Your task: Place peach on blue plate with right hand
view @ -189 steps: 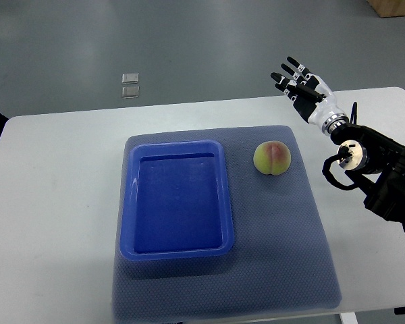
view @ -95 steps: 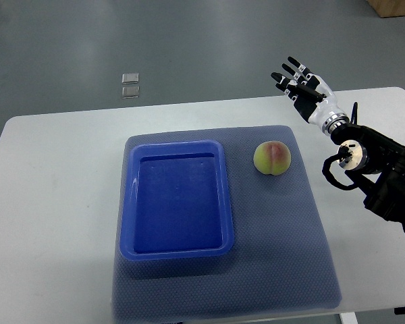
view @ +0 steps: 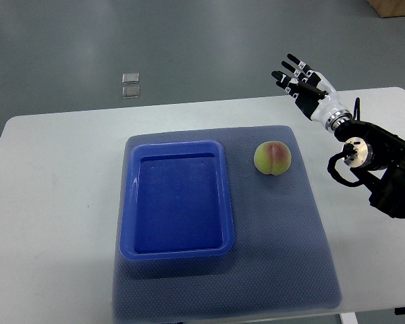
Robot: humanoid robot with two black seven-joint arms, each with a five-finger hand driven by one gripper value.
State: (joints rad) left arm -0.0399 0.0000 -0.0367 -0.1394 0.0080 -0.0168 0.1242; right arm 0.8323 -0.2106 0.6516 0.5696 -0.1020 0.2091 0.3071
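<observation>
Starting at the left of the frame, a white surface [view: 54, 202] ran across the picture with grey floor [view: 189, 47] above it, where two small square pieces [view: 130, 85] lay in the upper left. A dark blue-grey mat [view: 283, 256] covered the middle of the surface. On the mat's left half sat the blue plate [view: 177, 251], a deep rectangular tray with raised walls, holding nothing. To its right, just beside the plate's upper right corner but apart from it, the peach [view: 273, 158] rested on the mat, yellow-green with a pink blush on top. Farther right, in the upper right of the frame, the right hand [view: 302, 81] hung over the far edge of the surface, well above and to the right of the peach and not touching it. Its fingers [view: 285, 69] were spread apart and extended toward the upper left, holding nothing. Its black arm [view: 385, 169] came in from the right edge of the frame, over the bare white surface beside the mat.
</observation>
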